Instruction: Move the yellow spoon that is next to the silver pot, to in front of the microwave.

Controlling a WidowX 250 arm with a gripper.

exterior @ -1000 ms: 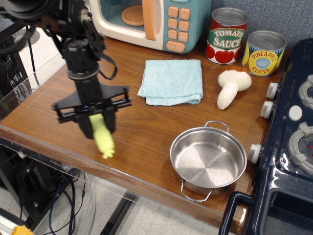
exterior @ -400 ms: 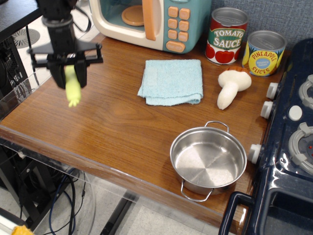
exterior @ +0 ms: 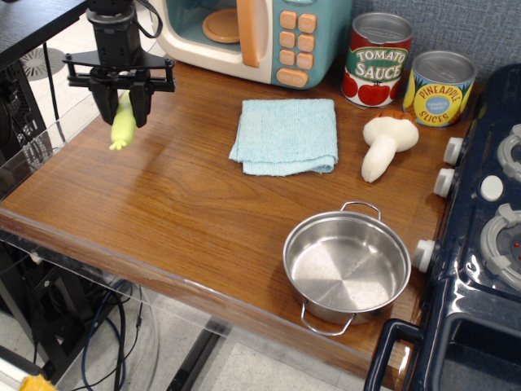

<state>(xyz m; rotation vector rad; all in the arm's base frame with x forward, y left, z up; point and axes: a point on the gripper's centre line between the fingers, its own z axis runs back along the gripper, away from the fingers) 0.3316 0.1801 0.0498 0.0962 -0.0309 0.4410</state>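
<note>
My gripper [exterior: 120, 102] is shut on the yellow spoon [exterior: 122, 129] at the far left of the table. The spoon's pale yellow-green handle hangs down from the fingers, nub lowest, above the wood; its upper end is between the fingers. The teal and cream microwave [exterior: 248, 37] stands at the back, to the right of the gripper, with its door closed and an orange plate inside. The silver pot [exterior: 347, 262] sits empty near the front right edge, far from the gripper.
A folded light blue cloth [exterior: 286, 135] lies mid-table. A cream mushroom [exterior: 385, 143], a tomato sauce can [exterior: 377, 59] and a pineapple can [exterior: 440, 88] stand at the back right. A dark blue toy stove [exterior: 480, 236] borders the right side. The table's left edge is just beside the gripper.
The gripper carried the spoon from near the front left edge back and to the left, toward the microwave's left front. Nothing else moved.
</note>
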